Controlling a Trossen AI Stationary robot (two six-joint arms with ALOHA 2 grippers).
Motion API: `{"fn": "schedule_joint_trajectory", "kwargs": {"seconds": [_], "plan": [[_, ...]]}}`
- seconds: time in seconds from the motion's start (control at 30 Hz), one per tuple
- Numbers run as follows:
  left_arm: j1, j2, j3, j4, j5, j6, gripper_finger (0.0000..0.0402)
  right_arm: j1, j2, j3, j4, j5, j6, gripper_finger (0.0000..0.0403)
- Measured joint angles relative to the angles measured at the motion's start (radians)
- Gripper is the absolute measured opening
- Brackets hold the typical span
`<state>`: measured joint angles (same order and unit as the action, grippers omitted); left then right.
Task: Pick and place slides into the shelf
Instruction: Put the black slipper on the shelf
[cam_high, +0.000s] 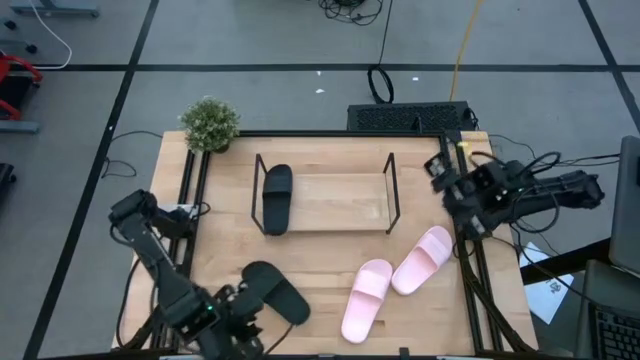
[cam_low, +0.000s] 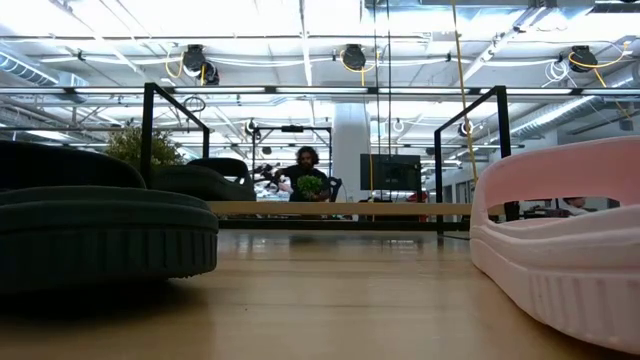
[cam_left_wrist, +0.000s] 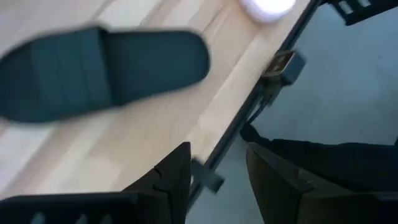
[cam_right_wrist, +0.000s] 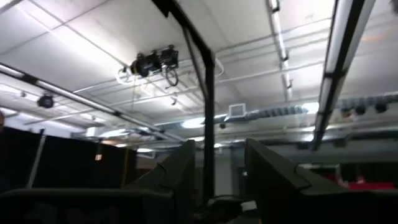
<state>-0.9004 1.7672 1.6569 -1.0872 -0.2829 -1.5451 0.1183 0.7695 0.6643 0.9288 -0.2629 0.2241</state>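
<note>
At the tabletop's (cam_high: 320, 260) near edge, the left claw (cam_high: 235, 335) hangs open and empty beside a black slide (cam_high: 272, 291), two pink slides (cam_high: 395, 280) lying alongside. Farther back, another black slide (cam_high: 277, 197) sits in the shelf (cam_high: 325, 195), while the right claw (cam_right_wrist: 217, 180), open, waits at the far right edge.

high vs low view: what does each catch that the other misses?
Only high: both arms, with the left gripper at the table's near edge by the loose black slide, and the right gripper at the right edge, beside the shelf; a second pink slide; a keyboard.
Only low: the ceiling lights and a person behind the table.
Both: the black slide in the shelf, the loose black one, a pink slide, the shelf, the plant.
</note>
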Motion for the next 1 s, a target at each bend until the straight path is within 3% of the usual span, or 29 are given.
{"fn": "schedule_joint_trajectory", "kwargs": {"seconds": [0.3,0.57,0.8,1.0], "plan": [[-0.112,0.0,0.0,-0.062,-0.028,-0.258,0.0149,0.171,0.134,-0.001,0.103,0.114,-0.097,0.0128],[-0.102,0.002,-0.002,-0.109,-0.046,-0.291,0.0149,0.289,0.193,0.085,0.124,0.131,-0.158,0.0128],[-0.01,0.054,-0.003,-0.122,-0.077,-0.2,0.0149,0.419,0.288,0.313,-0.096,0.133,-0.376,0.0128],[0.043,0.126,-0.004,-0.073,-0.058,-0.155,0.0149,0.432,0.319,0.437,-0.268,0.136,-0.409,0.0128]]}}
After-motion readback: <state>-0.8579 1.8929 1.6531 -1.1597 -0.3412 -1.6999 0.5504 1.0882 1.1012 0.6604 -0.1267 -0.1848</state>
